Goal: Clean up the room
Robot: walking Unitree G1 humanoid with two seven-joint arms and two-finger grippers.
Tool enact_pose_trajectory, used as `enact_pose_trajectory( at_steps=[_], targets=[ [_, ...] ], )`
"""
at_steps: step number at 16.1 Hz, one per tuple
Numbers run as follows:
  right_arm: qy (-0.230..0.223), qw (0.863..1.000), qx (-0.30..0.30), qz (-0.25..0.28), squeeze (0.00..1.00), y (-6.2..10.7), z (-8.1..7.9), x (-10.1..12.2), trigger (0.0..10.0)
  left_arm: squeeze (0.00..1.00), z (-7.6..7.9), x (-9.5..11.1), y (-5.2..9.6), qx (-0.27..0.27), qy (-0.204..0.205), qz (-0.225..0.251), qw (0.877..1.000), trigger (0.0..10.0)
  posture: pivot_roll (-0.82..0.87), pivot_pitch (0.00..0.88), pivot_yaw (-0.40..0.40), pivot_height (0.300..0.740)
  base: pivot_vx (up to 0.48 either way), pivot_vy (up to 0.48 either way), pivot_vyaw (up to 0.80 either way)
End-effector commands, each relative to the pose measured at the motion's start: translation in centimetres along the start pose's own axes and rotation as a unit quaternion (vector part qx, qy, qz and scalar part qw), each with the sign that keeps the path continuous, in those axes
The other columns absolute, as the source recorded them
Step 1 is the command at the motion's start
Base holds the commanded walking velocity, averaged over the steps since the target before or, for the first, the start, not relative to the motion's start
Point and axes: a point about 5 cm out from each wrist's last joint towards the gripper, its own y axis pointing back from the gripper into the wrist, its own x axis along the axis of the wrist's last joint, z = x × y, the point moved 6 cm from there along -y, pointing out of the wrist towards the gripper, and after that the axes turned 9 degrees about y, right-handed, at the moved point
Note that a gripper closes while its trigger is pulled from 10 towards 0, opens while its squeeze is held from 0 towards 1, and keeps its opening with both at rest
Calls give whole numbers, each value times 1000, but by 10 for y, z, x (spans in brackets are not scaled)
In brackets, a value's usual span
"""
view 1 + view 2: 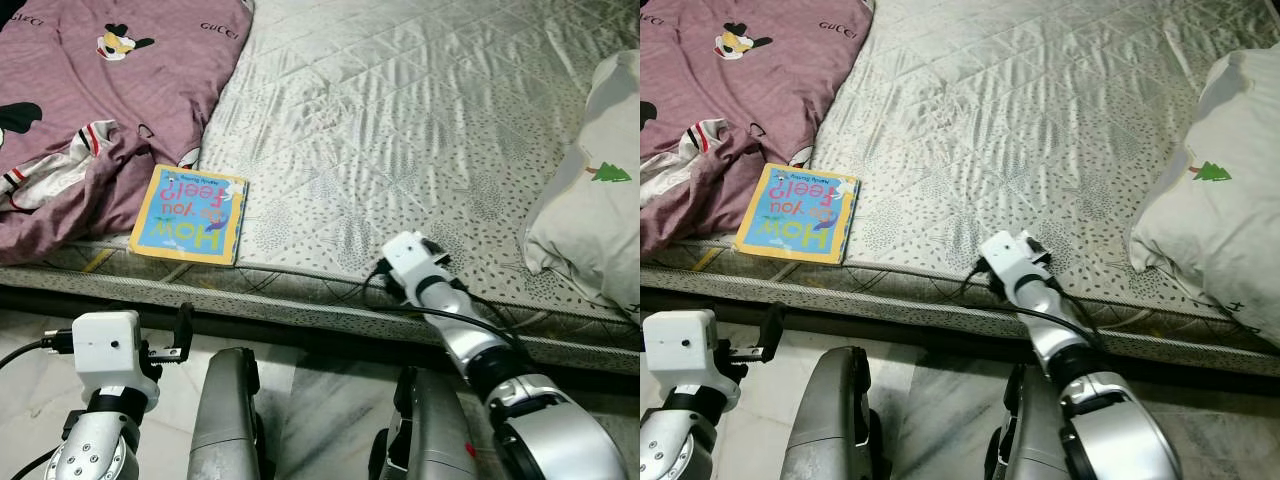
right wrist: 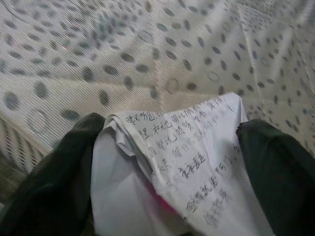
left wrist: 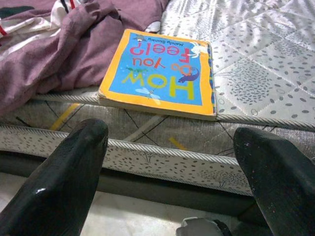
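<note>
A yellow-edged blue picture book [image 1: 190, 215] lies flat on the grey quilted mattress [image 1: 400, 100], near its front edge and beside a purple blanket [image 1: 90, 100]. My left gripper [image 3: 172, 135] is open and held over the floor, just in front of the bed, with the book [image 3: 160, 73] ahead of it. My right gripper [image 1: 400, 258] rests over the mattress's front edge, to the right of the book. In the right wrist view it is open around a crumpled white paper [image 2: 197, 152] with handwriting, just above the dotted mattress fabric.
A white pillow [image 1: 590, 200] with a small green tree print lies at the right edge of the bed. The rumpled blanket covers the bed's left part. Pale marble floor [image 1: 300, 370] runs along the bed front, where my legs stand.
</note>
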Motion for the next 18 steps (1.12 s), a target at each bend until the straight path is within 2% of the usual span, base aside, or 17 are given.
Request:
enact_pose_trajectory(
  at_steps=[1,5,11,14,18],
  targets=[
    [5,1000,6,-15,0,3,-4,-13,0,0,-5,-4,2,9,-4,-10,1000,10000,209,267,2,575,0,0,0],
    [9,1000,1,-23,0,4,-1,-24,0,0,-3,-5,-5,7,-1,-8,1000,10000,203,245,2,575,0,0,0],
    [2,1000,0,-22,0,5,-1,-26,0,0,-4,-3,-11,8,0,-2,1000,10000,199,214,2,575,0,0,0],
    [-10,1000,5,-17,0,6,-6,-26,0,0,6,-10,-9,-5,7,-7,1000,10000,188,177,2,575,0,0,0],
    [-18,1000,0,-16,0,5,-3,-26,0,0,10,-9,-16,-13,11,-1,1000,10000,182,162,0,575,0,0,0]
  ],
)
